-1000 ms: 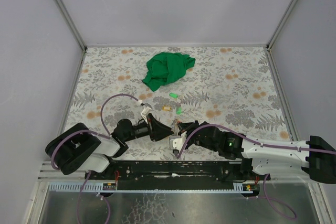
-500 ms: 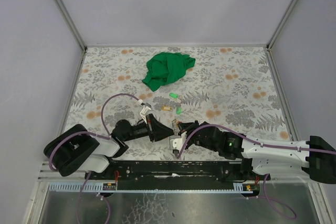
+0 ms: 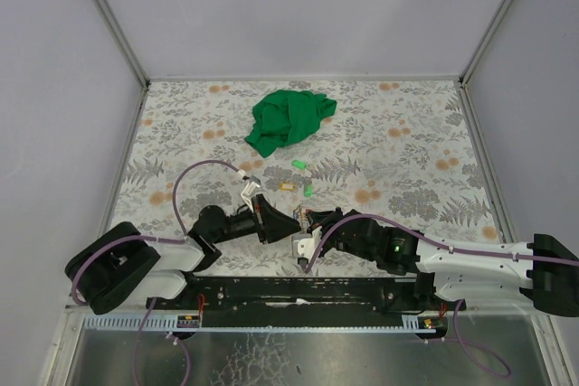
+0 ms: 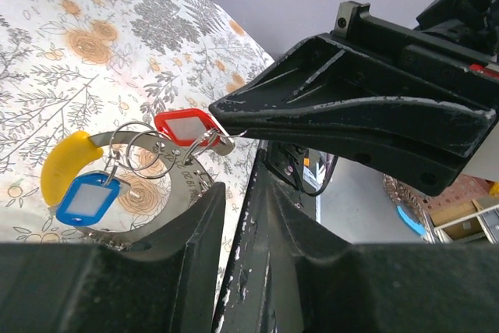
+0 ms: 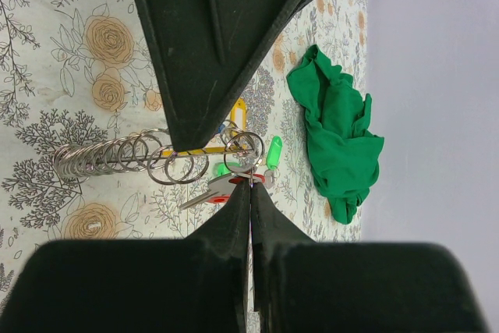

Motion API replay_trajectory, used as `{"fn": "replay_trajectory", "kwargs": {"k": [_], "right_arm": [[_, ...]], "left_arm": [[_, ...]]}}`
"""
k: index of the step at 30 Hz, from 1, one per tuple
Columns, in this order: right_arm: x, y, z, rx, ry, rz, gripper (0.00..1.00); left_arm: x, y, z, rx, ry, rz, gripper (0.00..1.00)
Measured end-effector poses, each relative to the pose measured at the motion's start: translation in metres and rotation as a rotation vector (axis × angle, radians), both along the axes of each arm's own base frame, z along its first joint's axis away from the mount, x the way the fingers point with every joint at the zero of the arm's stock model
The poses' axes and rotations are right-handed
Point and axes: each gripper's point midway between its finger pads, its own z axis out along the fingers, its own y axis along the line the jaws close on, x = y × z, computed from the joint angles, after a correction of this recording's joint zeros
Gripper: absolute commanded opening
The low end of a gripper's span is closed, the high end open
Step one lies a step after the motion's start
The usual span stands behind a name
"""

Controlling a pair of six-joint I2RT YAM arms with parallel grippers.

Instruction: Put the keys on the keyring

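Note:
My right gripper [image 5: 251,185] is shut on the red-tagged key [image 4: 185,126], pinching it where its small ring [image 5: 248,148] joins. Thin silvery loops of the keyring [image 4: 150,154] lie beside that key, and a blue-tagged key [image 4: 86,198] hangs from one loop. My left gripper [image 4: 238,181] stands just short of them with its jaws a narrow gap apart; no key shows in the gap. In the top view both grippers meet near the front: left [image 3: 288,221], right [image 3: 306,220]. Loose green-tagged keys [image 3: 298,165] [image 3: 308,191] and a yellow-tagged one [image 3: 286,186] lie beyond.
A crumpled green cloth [image 3: 289,119] lies at the back centre of the flowered table. A row of spare metal rings [image 5: 101,160] sits on a yellow-ended holder [image 4: 66,165] by the grippers. Grey walls close in the table on three sides.
The left arm's elbow has swung a little to the left and lower in the top view. Its gripper stays at the keys. The right arm has not moved.

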Motion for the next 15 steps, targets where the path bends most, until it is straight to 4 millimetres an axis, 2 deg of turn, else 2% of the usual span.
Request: {"fn": "replay_trajectory", "kwargs": {"k": [5,15], "right_arm": [[0.000,0.000,0.000,0.000,0.000,0.000,0.00],[0.000,0.000,0.000,0.000,0.000,0.000,0.00]], "left_arm": [[0.006,0.004,0.000,0.027,-0.008,0.048,0.29],[0.008,0.007,-0.033,0.127,0.065,0.066,0.26]]}}
